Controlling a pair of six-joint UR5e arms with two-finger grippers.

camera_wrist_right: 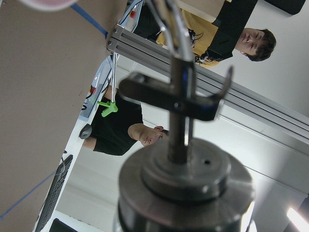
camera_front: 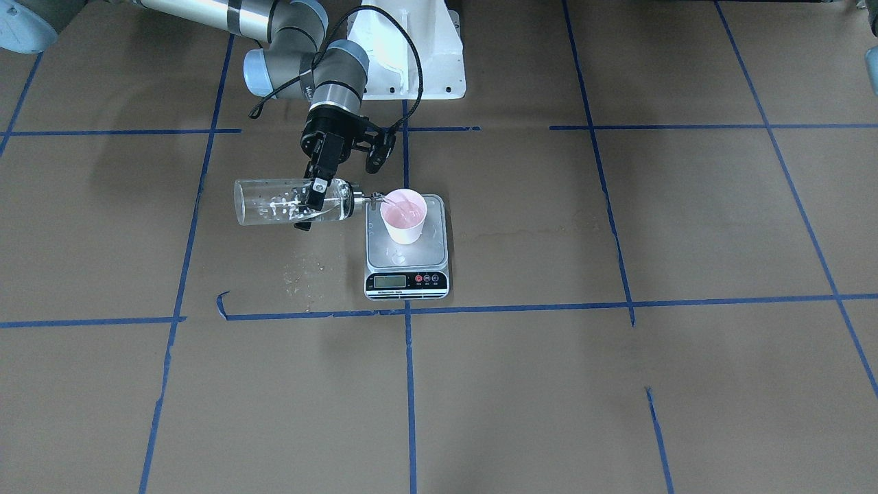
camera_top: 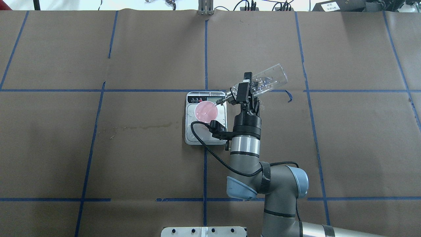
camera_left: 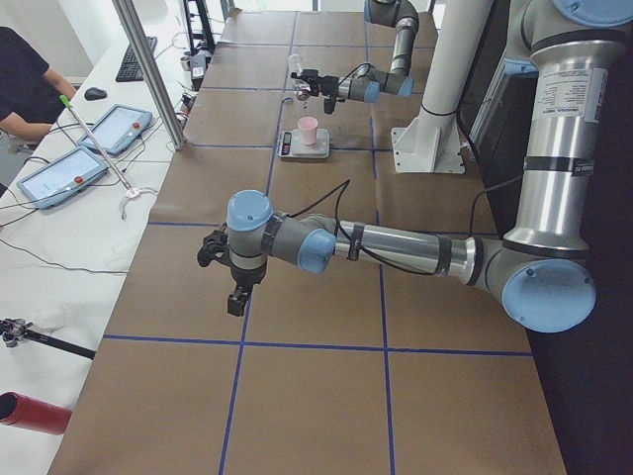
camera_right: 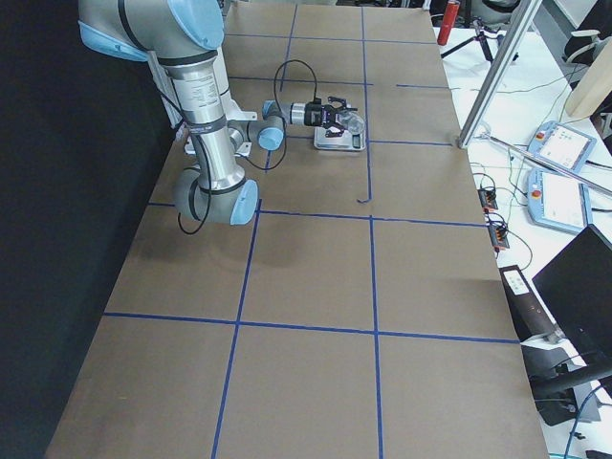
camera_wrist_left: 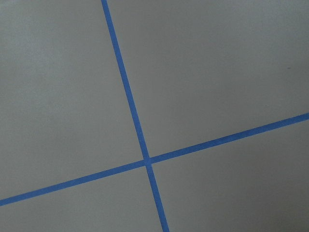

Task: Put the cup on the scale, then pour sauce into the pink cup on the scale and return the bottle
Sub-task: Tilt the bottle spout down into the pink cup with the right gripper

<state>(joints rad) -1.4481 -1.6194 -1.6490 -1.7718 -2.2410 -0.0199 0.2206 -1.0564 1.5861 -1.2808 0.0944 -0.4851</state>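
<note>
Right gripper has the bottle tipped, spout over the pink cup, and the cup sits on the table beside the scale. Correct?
Not quite. The cup stands on the scale, not on the table beside it; the front-facing view shows this. The right gripper does hold the bottle tipped, spout over the cup.

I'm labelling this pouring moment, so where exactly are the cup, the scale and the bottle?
cup [camera_front: 403,214], exterior front-facing view, on its pink inside.
scale [camera_front: 407,280], exterior front-facing view, on its black display strip.
bottle [camera_front: 267,202], exterior front-facing view, on its clear glass body.
</note>
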